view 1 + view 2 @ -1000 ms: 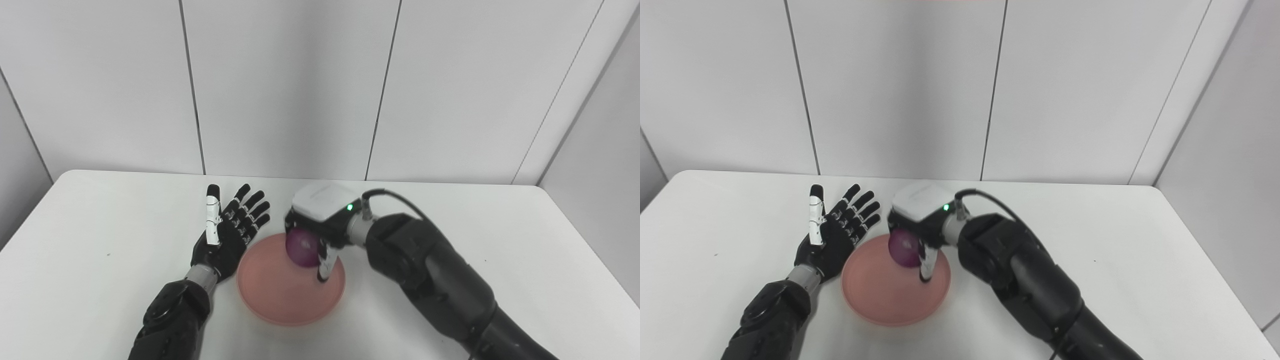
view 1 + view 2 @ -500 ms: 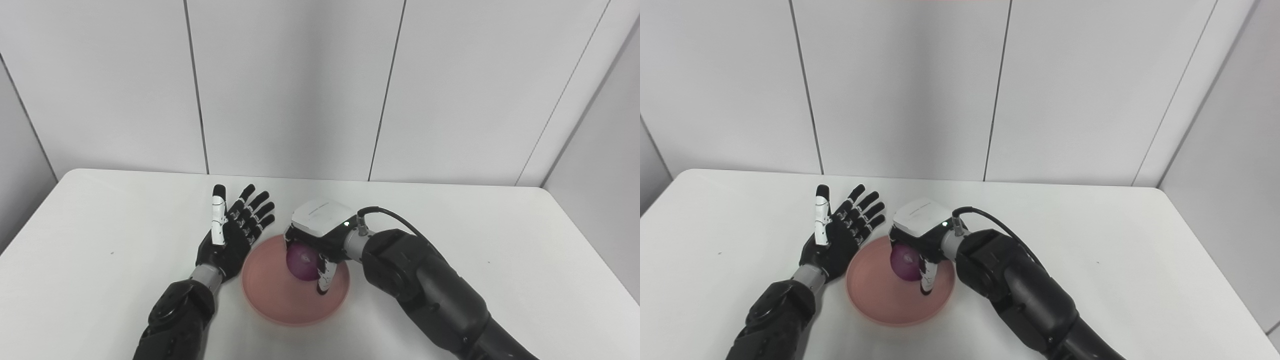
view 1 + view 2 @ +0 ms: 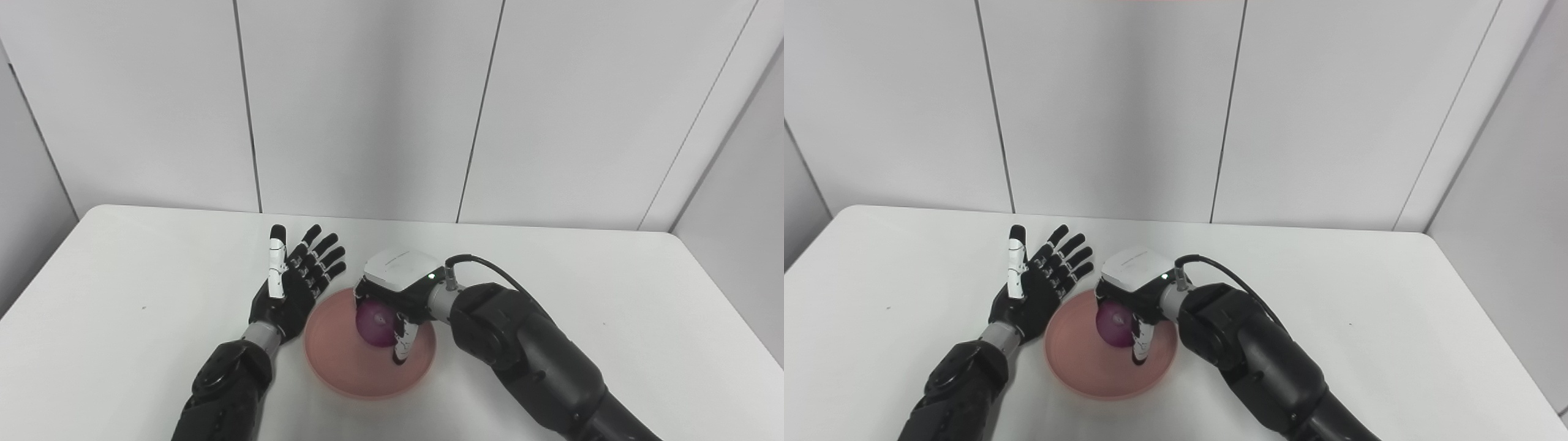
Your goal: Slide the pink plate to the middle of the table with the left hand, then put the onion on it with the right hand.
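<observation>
On the placing step. Plate (image 3: 367,358) sits mid-counter (image 3: 612,294), so I take the slide as done. Right robot hand (image 3: 392,306) is clamped round the onion (image 3: 375,323) over the plate's 1 o'clock area; can't tell if the onion touches the plate yet. Left robot hand (image 3: 293,288) is spread, palm up, holding nothing, just beside the plate rim at 10 o'clock. Next I'd lower till contact, spread the fingers, lift clear. Onion may roll.
</observation>
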Robot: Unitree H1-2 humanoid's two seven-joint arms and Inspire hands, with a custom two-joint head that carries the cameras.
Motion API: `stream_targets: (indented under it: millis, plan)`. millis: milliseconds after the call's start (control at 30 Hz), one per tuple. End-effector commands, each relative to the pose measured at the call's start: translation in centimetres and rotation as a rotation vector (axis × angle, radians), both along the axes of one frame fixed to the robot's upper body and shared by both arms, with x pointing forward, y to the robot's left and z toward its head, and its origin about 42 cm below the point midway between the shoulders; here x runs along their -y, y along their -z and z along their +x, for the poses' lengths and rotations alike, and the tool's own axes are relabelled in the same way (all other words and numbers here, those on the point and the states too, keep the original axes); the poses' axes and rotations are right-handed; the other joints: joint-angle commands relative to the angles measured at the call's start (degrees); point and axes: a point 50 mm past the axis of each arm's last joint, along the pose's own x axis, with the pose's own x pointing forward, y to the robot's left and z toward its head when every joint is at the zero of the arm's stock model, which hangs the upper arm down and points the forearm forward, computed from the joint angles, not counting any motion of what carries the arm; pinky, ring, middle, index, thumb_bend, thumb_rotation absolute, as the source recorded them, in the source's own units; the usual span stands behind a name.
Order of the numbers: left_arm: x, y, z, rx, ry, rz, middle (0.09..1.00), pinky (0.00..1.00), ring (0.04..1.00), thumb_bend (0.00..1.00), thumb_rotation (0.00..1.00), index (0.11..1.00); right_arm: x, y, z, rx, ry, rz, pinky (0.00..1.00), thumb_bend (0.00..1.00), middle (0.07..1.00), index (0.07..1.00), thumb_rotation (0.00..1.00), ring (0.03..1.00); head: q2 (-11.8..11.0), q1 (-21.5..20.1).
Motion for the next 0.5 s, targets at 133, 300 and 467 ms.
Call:
stream_targets:
  millis: [133,300,467]
  plan:
    - [0.25,5.61,-2.94,-0.229,-0.006,0.051,0.925,0.90,0.899,0.79,0.99,0.956,-1.05,-2.57,-0.13,0.094,-0.077,0.001,0.41,0.53,0.512,0.498,0.03,0.504,0.1,0.0]
    - [0.14,5.48,-2.85,-0.233,-0.009,0.052,0.922,0.90,0.897,0.79,0.99,0.957,-1.35,-2.54,-0.30,0.114,-0.076,-0.025,0.45,0.86,0.642,0.661,0.24,0.551,-0.1,-0.2]
    - [0.03,5.35,-2.80,-0.231,-0.009,0.051,0.919,0.90,0.894,0.79,0.99,0.955,-1.37,-2.51,-0.34,0.119,-0.061,-0.038,0.47,0.99,0.712,0.691,0.34,0.605,-0.1,-0.5]
